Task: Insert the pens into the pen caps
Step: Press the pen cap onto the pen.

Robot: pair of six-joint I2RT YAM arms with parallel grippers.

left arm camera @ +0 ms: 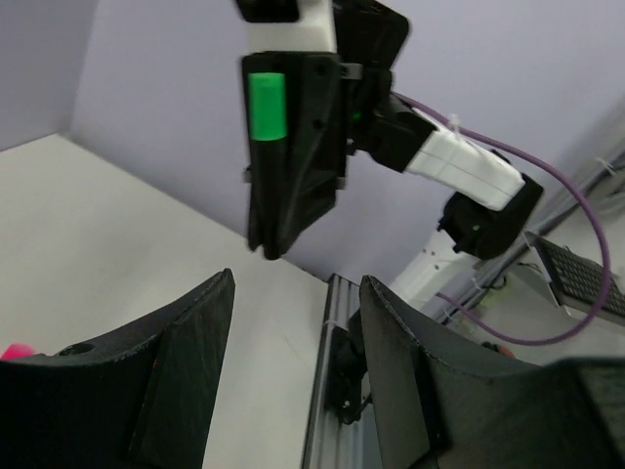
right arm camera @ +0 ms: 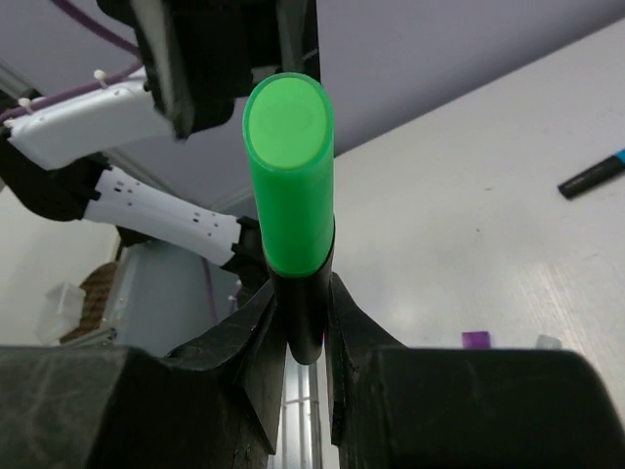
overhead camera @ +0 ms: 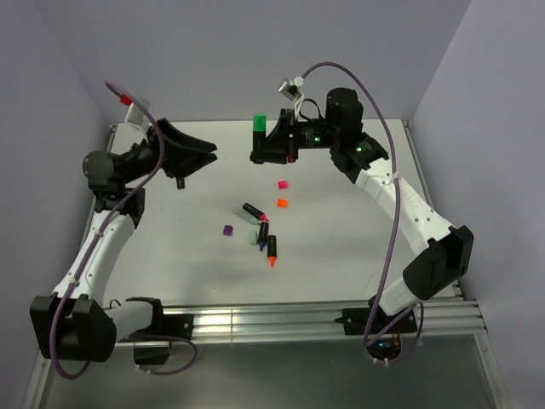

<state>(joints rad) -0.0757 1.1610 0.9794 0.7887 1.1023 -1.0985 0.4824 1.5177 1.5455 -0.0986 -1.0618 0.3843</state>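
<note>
My right gripper (overhead camera: pixel 259 152) is shut on a pen (right arm camera: pixel 305 313) that wears a green cap (right arm camera: pixel 288 176). It holds it above the far middle of the table, the cap (overhead camera: pixel 260 122) at the top end. In the left wrist view the same capped pen (left arm camera: pixel 266 107) stands upright in the right gripper's fingers (left arm camera: pixel 293 186). My left gripper (overhead camera: pixel 203 160) hangs open and empty to the left of it, its fingers (left arm camera: pixel 186 371) partly open. Three pens (overhead camera: pixel 262 232) lie bunched mid-table, one with an orange tip (overhead camera: pixel 272 256). Pink (overhead camera: pixel 283 183), orange (overhead camera: pixel 282 203), purple (overhead camera: pixel 227 230) and teal (overhead camera: pixel 250 239) pen caps lie loose around them.
Purple walls close the table at the back and on both sides. An aluminium rail (overhead camera: pixel 264 324) runs along the near edge between the arm bases. In the right wrist view a blue-tipped pen (right arm camera: pixel 593 174) and the purple cap (right arm camera: pixel 476 340) lie on the white table.
</note>
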